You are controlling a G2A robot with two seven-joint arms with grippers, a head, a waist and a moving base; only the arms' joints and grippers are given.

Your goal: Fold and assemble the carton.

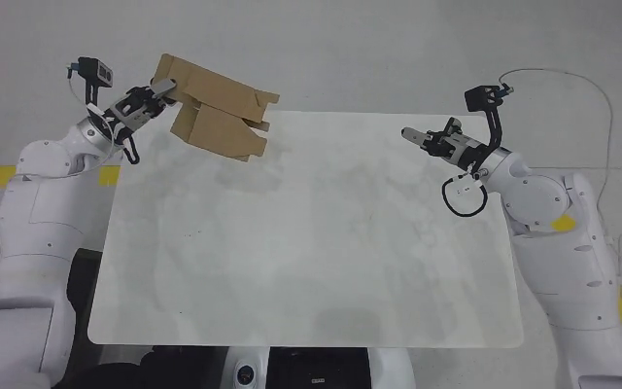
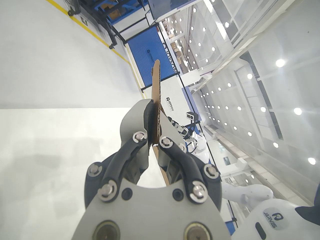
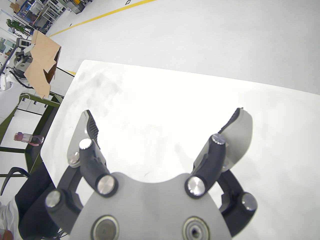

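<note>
A brown cardboard carton (image 1: 219,109), partly unfolded with flaps loose, hangs in the air over the far left corner of the white table (image 1: 311,253). My left gripper (image 1: 167,90) is shut on one edge of it; in the left wrist view the cardboard sheet (image 2: 156,93) stands edge-on, pinched between the black pads (image 2: 150,121). My right gripper (image 1: 412,135) hovers open over the table's far right corner with nothing between its fingers (image 3: 90,126). From the right wrist view the carton (image 3: 42,63) hangs far off beyond the table's corner.
The table top (image 3: 162,106) is bare white with faint smudges. Beyond the table's left side stands a dark green frame (image 3: 42,123) with a pink bottle (image 3: 28,138) lying near it. Yellow floor lines run behind.
</note>
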